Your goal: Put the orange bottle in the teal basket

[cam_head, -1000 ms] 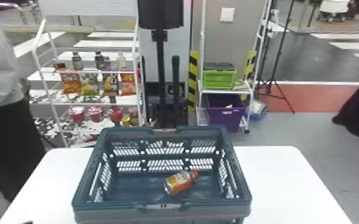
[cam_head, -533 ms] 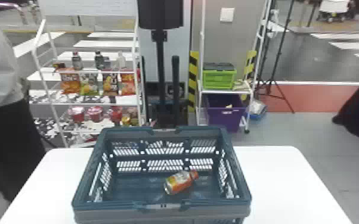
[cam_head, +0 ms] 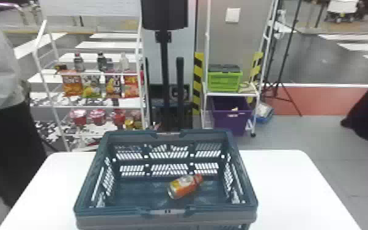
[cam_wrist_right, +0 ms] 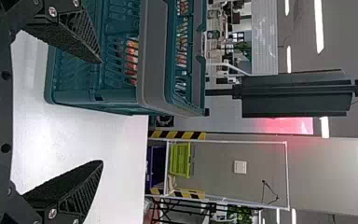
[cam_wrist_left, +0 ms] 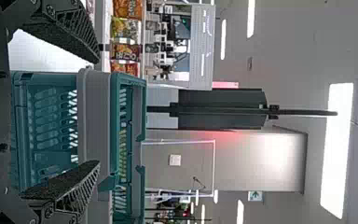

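1. The brightest label is the one on the orange bottle (cam_head: 184,187): orange with yellow and whitish patches, its print too small to make out.
2. Snack bags (cam_head: 71,84) on the white rack at the far left have pale lettering on orange, green, dark and red fronts. A small pale label (cam_head: 233,115) sits on the purple bin at the far right, and a green-and-white sign (cam_wrist_left: 255,196) shows in the left wrist view.
3. The bottle looks short and rounded, with an orange-red cap (cam_head: 198,178) and a clear greyish base end. It lies on its side, base toward the near left and cap toward the far right.
4. It is inside the teal basket (cam_head: 90,183), on the floor of it, a little right of the middle. The basket stands upright on the white table (cam_head: 287,189), its slotted walls rising around the bottle. In the right wrist view, orange shows through the slots.
5. The left gripper (cam_wrist_left: 98,111) is at the near side of the basket, toward its left end, jaws spread apart with nothing between them.
6. The right gripper (cam_wrist_right: 102,112) is at the near side too, toward the right end, its jaws likewise wide apart and empty.
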